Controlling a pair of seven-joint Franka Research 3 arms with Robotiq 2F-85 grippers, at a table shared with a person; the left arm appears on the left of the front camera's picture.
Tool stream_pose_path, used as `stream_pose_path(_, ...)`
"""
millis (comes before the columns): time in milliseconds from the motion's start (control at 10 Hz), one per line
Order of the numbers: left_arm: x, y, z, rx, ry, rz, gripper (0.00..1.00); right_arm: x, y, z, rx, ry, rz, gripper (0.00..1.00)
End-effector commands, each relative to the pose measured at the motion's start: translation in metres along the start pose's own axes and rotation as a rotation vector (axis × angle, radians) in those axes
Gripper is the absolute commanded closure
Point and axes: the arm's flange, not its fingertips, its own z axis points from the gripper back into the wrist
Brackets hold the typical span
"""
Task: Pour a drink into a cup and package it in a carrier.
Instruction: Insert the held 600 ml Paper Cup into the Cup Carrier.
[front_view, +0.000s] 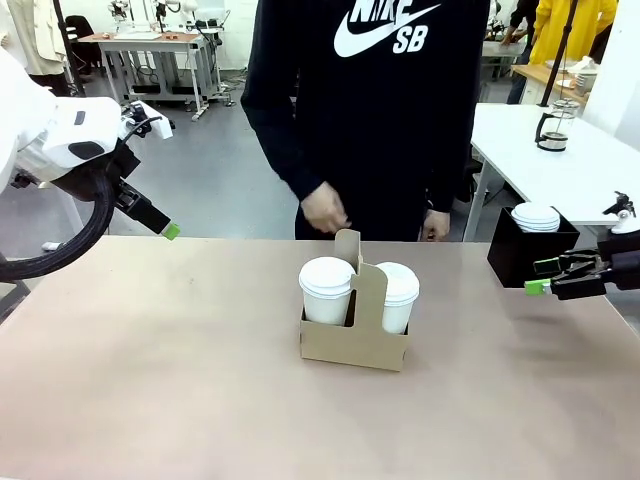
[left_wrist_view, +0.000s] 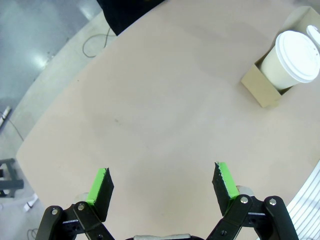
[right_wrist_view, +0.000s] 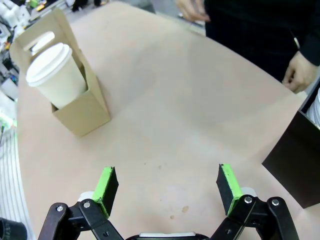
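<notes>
two lidded cups sit in the carrier, both grippers open and clear

the brown cardboard carrier (front_view: 354, 340) stands near the middle of the table (front_view: 150, 380), its tall handle tab rising between two white paper cups. the left cup (front_view: 327, 290) and the right cup (front_view: 397, 297) each sit in a hole of the carrier, upright, each capped with a white lid. the drink cannot be seen through the lids and paper walls.

the left gripper (front_view: 165, 229) hangs above the table's far left edge, well apart from the carrier; in its wrist view its green fingers (left_wrist_view: 100, 186) stand wide apart with only bare tabletop between them, holding nothing. the carrier and one lidded cup (left_wrist_view: 295, 57) show at the upper right of that view.

the right gripper (front_view: 540, 277) hovers at the right side of the table, just in front of a black box (front_view: 525, 252) that carries a stack of flat white lids (front_view: 536, 216). its jaws also stand wide open and empty, green pads (right_wrist_view: 106, 183) over bare table, with the carrier (right_wrist_view: 80, 107) and a cup (right_wrist_view: 52, 75) at upper left and the black box at the right edge.

a person in a dark sweatshirt stands at the far side, one hand (front_view: 322, 210) just behind the carrier's handle, the other hand (front_view: 435, 225) low by the table edge.
</notes>
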Motion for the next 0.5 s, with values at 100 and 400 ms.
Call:
stream_pose_path(100,-0.0001,-0.0011,0.0011,0.009,0.004,0.011,0.0,-0.0011,-0.0005,0.0008,0.002,-0.006,0.018,0.0)
stream_pose_path(400,-0.0001,-0.0011,0.0011,0.009,0.004,0.011,0.0,-0.0011,-0.0005,0.0008,0.002,-0.006,0.018,0.0)
